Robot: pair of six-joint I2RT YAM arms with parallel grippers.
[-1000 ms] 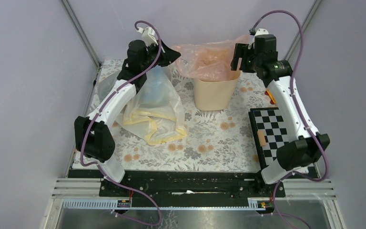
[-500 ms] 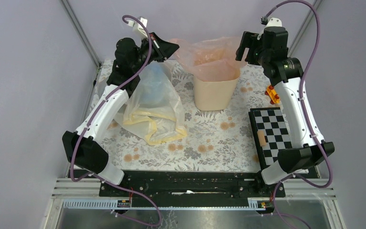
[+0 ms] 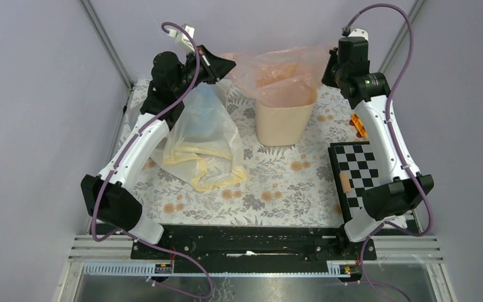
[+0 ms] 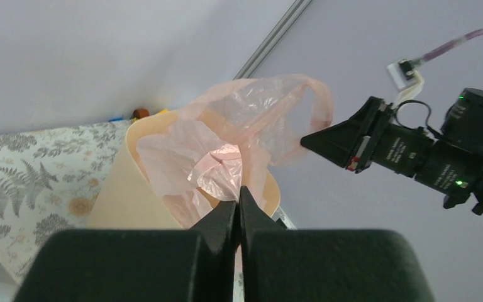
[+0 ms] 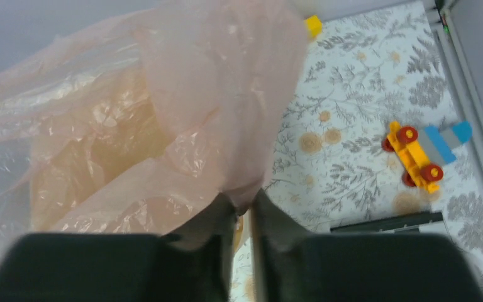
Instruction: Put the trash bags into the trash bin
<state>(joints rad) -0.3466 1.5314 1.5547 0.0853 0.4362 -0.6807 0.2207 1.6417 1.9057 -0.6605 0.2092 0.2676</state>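
Note:
The pale pink trash bag [image 3: 280, 74] is spread over the mouth of the cream-beige trash bin [image 3: 281, 126], part of it hanging inside. My left gripper [image 3: 224, 62] is shut on the bag's left edge; the left wrist view shows the jaws pressed together with pink film [image 4: 226, 160] between them, above the bin [image 4: 122, 192]. My right gripper [image 3: 329, 68] is shut on the bag's right edge, the film [image 5: 214, 107] pinched between its fingertips [image 5: 223, 211]. A pale yellow and bluish-clear trash bag [image 3: 204, 141] lies on the table under the left arm.
A black-and-white checkerboard [image 3: 360, 173] lies at the right front. An orange toy car [image 3: 357, 123] sits behind it, seen with blue blocks in the right wrist view [image 5: 422, 154]. A small yellow block [image 5: 313, 26] lies near the back. The floral cloth [image 3: 270, 189] covers the table.
My right gripper has swung in to the pink bag's right edge and closed on it. The left gripper has lifted slightly and kept its hold on the left edge.

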